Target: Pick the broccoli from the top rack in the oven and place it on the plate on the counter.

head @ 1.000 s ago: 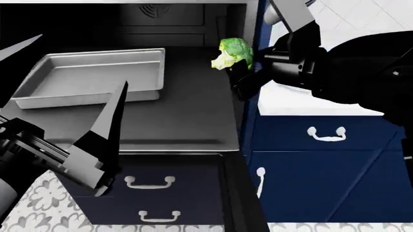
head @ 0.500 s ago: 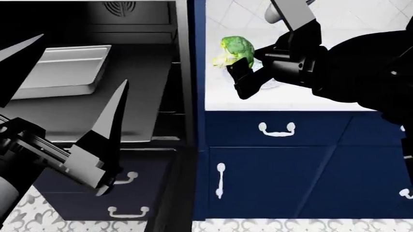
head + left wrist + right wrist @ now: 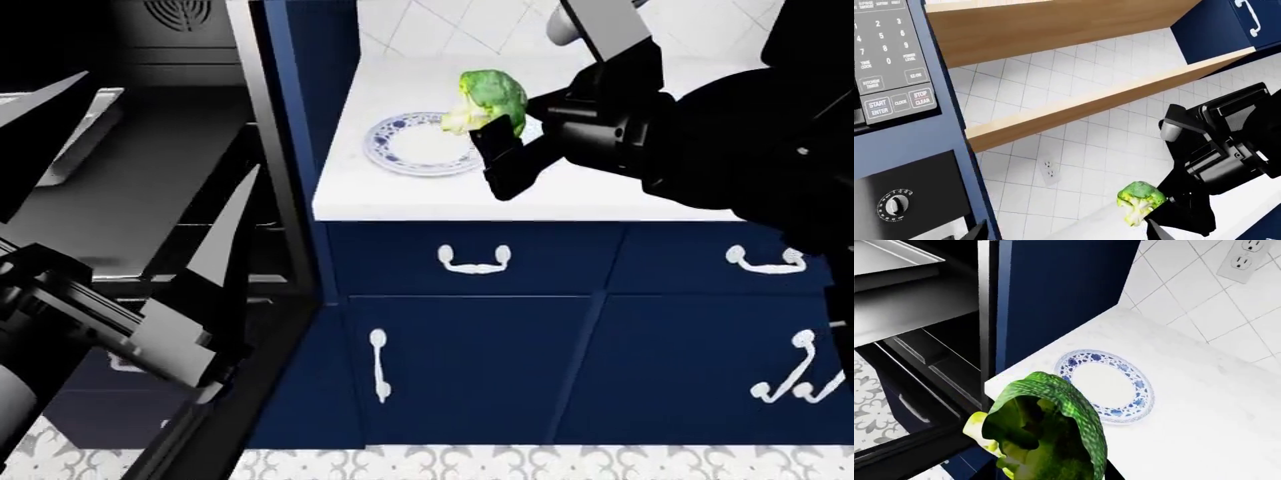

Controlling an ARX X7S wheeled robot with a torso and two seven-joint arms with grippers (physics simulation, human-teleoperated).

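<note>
The right gripper [image 3: 497, 128] reaches in from the head view's right side, its black arm stretched out level above the counter [image 3: 641, 190], fingers clamped on the broccoli [image 3: 489, 98]. The floret is carried clear of every surface, dark green crown uppermost and pale stem toward the plate [image 3: 422, 144]. In the head view the gripper hangs over the plate's near right edge; the right wrist view shows the broccoli [image 3: 1044, 432] filling the foreground, with the plate [image 3: 1142, 390] lying beyond it on the white stone, well apart from the floret in height. The plate's white centre is bare inside its blue floral rim.

From the left wrist view the broccoli [image 3: 1139, 200] shows pinched at the tip of the right gripper [image 3: 1167, 212], held out before the tiled wall.

The left gripper [image 3: 147, 190] is raised in the head view's lower left foreground, its two long dark fingers [image 3: 234, 250] spread wide apart and gripping nothing, pointing up in front of the oven [image 3: 160, 40]. Beyond those fingers the top rack [image 3: 127, 215] stands out of the black cavity, and a silver baking tray [image 3: 80, 140] rests on it, only its edge in sight. What lies in the tray cannot be seen. Navy cabinets [image 3: 534, 340] with white handles run below the counter, under the right gripper.
</note>
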